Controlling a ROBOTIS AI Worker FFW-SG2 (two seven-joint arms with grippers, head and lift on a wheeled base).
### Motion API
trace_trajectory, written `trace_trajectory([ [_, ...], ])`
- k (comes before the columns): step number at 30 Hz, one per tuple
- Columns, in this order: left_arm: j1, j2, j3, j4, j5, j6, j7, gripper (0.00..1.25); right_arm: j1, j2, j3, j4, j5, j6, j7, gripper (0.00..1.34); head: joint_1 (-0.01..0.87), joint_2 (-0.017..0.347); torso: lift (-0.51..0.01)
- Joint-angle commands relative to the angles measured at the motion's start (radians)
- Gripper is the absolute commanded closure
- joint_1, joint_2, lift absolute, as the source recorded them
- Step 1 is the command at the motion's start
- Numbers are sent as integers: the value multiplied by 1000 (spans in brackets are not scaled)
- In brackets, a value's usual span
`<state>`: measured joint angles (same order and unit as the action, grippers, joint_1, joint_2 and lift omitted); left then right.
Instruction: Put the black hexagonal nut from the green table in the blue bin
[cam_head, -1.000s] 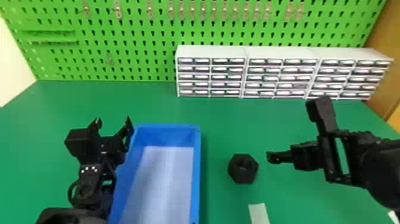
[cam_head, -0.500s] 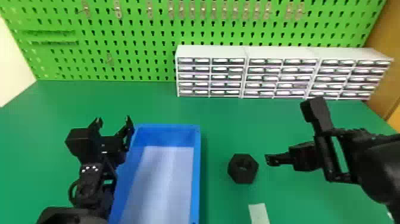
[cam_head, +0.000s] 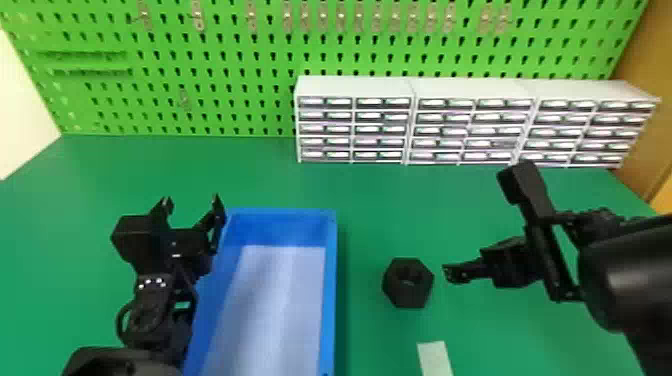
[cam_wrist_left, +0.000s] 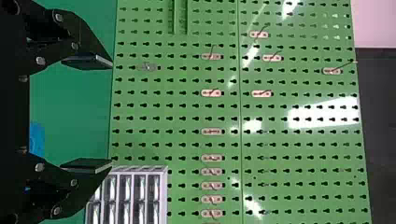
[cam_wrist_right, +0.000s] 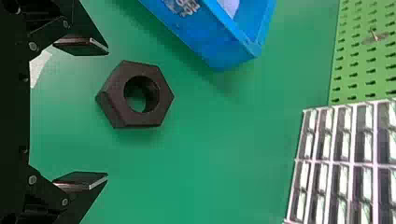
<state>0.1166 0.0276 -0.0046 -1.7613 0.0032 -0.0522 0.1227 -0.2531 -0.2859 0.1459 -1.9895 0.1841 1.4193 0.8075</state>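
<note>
Black hexagonal nut (cam_head: 398, 297) lies flat on the green table (cam_head: 375, 200), right of the blue bin (cam_head: 328, 300), well apart from its wall. Hole faces up, table visible through it in the right wrist view. Right gripper (cam_head: 452, 274) sits just right of the nut, fingers (cam_wrist_right: 95, 46) spread wide in its wrist view, nut ahead of the gap and apart from both pads.

Left gripper (cam_head: 192, 200) is by the bin's left side, near its far left corner; fingers (cam_wrist_left: 93, 62) spread apart too. Can't tell if it touches the bin.

Bin is long, with a pale floor and blue walls, running from near to far. White strip (cam_head: 435, 357) lies on the table at the near side of the nut, a bit right. White drawer units (cam_head: 472, 90) stand in a row at the far right, in front of the green pegboard (cam_head: 225, 75). Metal hooks (cam_head: 199, 20) are on the pegboard.
</note>
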Motion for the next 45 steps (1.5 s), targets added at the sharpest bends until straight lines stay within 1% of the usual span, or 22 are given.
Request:
trace_trajectory([
  [1,0,0,0,0,-2,0,0,498,-6,13,21,18,146,0,90,326,657,57,-95],
  [3,-2,0,0,0,-2,0,0,498,-6,24,18,23,187,-5,122,326,657,57,-95],
  [6,0,0,0,2,-2,0,0,498,-6,42,11,37,267,-19,190,326,657,57,-95],
  [11,-2,0,0,2,-2,0,0,498,-20,67,7,77,448,-56,357,326,657,57,-95],
  [13,-2,0,-2,2,-2,0,0,498,-21,80,-8,87,480,-77,384,326,657,57,-95],
  [16,-2,0,-2,2,-3,0,0,498,-20,108,-48,92,514,-106,388,328,657,57,-95],
  [17,-2,0,-2,2,-3,0,0,498,-20,111,-51,92,523,-112,388,328,657,57,-95],
  [22,-2,0,-6,3,-3,0,0,498,-41,117,-55,113,566,-128,388,326,657,57,-95],
  [29,-5,0,-8,5,-5,0,0,498,-78,117,-32,166,569,-135,388,326,657,57,-95],
  [35,-6,0,-9,6,-6,0,0,498,-114,134,-16,232,572,-163,388,326,657,57,-95],
  [45,-11,0,-12,9,-6,0,0,498,-164,146,24,333,568,-203,388,326,657,57,-95],
])
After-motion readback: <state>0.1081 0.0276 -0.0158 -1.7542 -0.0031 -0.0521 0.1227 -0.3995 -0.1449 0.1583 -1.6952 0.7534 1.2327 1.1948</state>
